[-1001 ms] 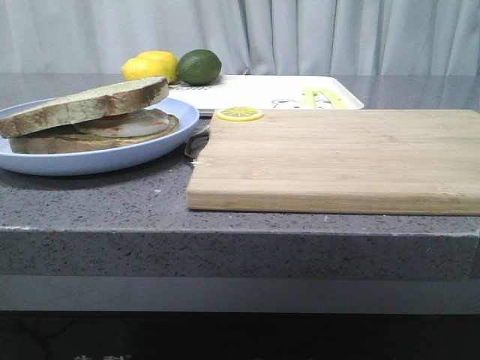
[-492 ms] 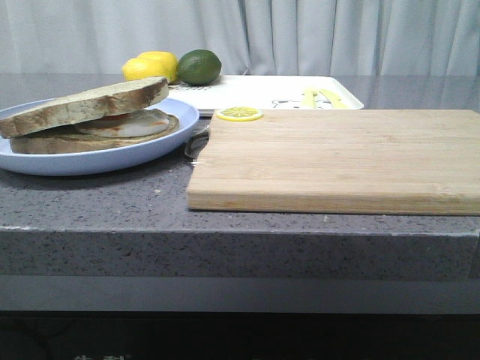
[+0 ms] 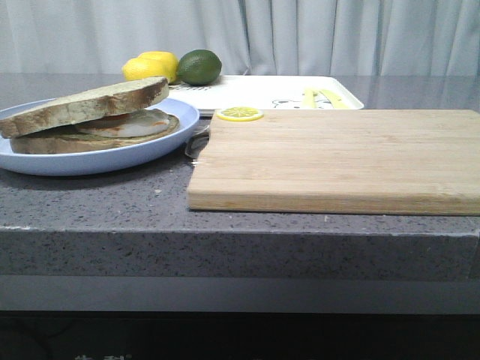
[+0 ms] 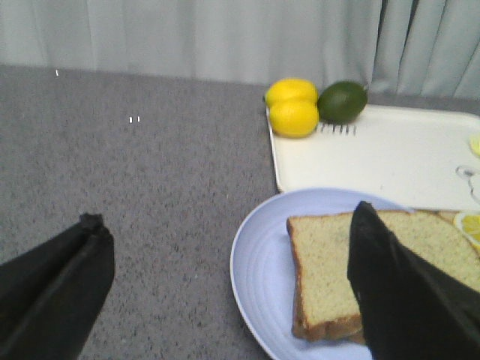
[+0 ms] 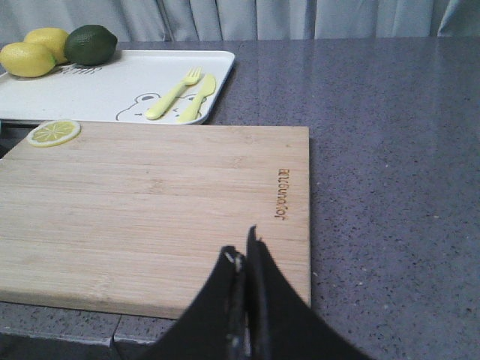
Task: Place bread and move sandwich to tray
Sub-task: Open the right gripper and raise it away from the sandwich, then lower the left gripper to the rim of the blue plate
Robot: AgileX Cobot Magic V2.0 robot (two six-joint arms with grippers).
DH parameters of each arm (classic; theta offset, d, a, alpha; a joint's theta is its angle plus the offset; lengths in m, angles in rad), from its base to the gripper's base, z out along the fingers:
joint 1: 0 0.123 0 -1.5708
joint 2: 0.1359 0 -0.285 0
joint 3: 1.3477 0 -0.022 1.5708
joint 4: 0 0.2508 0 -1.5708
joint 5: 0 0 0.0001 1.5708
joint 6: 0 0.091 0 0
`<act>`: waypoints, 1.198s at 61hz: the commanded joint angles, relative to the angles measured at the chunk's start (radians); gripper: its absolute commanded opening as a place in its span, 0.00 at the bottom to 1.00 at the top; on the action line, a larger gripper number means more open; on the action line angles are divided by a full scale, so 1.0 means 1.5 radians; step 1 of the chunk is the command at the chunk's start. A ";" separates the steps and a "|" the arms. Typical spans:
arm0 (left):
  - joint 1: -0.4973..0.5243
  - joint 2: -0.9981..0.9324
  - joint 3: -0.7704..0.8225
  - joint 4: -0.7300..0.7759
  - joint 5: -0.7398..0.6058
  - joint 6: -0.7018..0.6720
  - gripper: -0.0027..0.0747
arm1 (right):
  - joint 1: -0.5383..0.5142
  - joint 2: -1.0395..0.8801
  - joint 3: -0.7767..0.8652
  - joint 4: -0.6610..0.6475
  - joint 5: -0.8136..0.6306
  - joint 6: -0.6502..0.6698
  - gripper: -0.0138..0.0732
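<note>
Our left gripper [image 4: 225, 285] has its black fingers [image 4: 397, 292] spread wide and holds nothing, poised over the near left part of the table with one finger above the top slice. Our right gripper [image 5: 244, 300] has its fingers pressed together, empty, over the near edge of the pale bamboo cutting board [image 3: 337, 157].

We judge the bread step done: the plain beige slice with brown crust [image 3: 86, 103] lies tilted on the fried-egg slice, forming the sandwich [image 3: 94, 118] on its round pale blue plate [image 3: 105, 159], at the left.

Next we must grasp the sandwich and carry it to the white rectangular tray [image 3: 259, 91], farther back, beside the cutting board's far edge.
</note>
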 commanded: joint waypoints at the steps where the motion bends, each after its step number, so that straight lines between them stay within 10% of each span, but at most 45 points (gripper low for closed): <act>1: -0.005 0.073 -0.067 -0.006 0.019 -0.003 0.83 | -0.002 0.006 -0.015 -0.010 -0.054 -0.001 0.09; 34: -0.005 0.466 -0.296 -0.006 0.179 -0.003 0.83 | -0.002 0.006 -0.015 -0.010 -0.047 -0.001 0.09; 61: -0.005 0.551 -0.323 -0.007 0.196 -0.003 0.83 | -0.002 0.006 -0.015 -0.010 -0.047 -0.001 0.09; 73: -0.005 0.552 -0.323 -0.008 0.218 -0.003 0.52 | -0.002 0.006 -0.015 -0.010 -0.047 -0.001 0.09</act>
